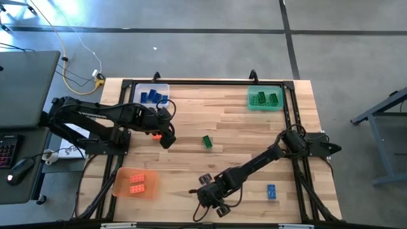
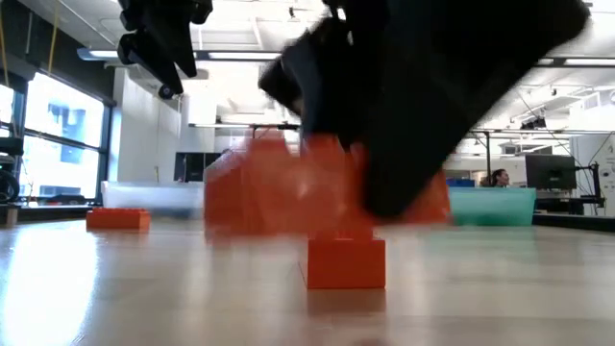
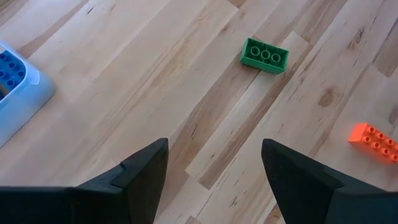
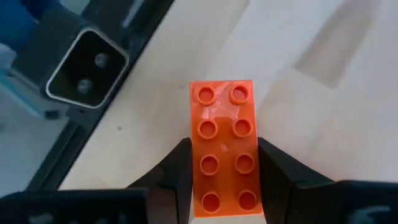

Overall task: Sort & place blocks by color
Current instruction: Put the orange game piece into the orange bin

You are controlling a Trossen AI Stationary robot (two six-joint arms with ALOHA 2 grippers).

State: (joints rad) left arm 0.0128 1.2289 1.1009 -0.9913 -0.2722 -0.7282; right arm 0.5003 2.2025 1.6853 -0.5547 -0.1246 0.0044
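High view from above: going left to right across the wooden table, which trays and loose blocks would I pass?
Orange tray → clear tray → loose orange block by the left hand → green block → green tray → blue block.

a pale wooden table (image 1: pixel 254 133) stands on a grey concrete floor (image 1: pixel 210 38) crossed by dark seams, with a dark desk (image 1: pixel 22 95) bearing a keyboard (image 1: pixel 5 149) and mouse (image 1: pixel 20 168) beside it. beyond the tabletop (image 2: pixel 144 288), tall windows (image 2: pixel 58 135) glow, ceiling lights (image 2: pixel 240 56) run overhead, and a monitor (image 2: pixel 550 173) stands far back.
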